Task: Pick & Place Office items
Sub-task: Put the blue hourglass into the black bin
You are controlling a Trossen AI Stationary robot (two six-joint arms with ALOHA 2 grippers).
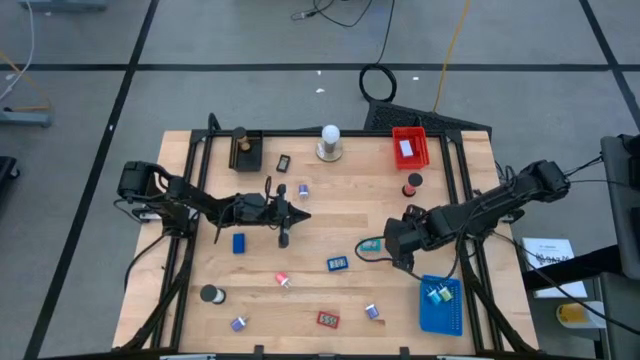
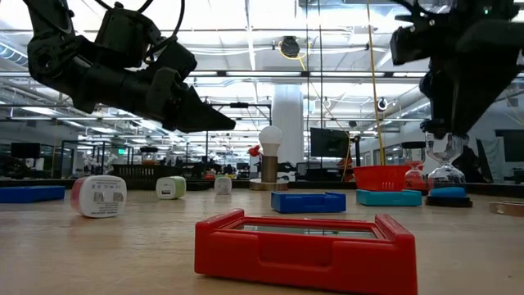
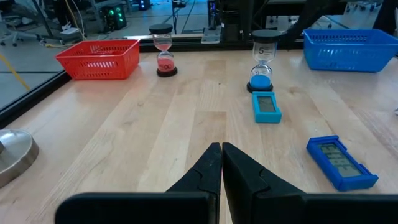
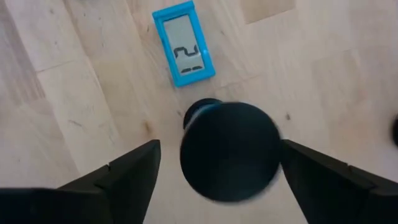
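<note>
Right wrist view: your right gripper [image 4: 217,171] is wide open over the blue sand timer [image 4: 229,150], beside the teal timer [image 4: 184,42]. Holding nothing. Next, lower and squeeze. Left gripper [image 3: 221,163] waits, closed, empty.

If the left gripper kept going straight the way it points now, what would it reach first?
Probably bare table: the shut left gripper aims between the red hourglass and the teal timer. Depth is uncertain.

Matt pale wooden table [image 1: 330,310]
</note>
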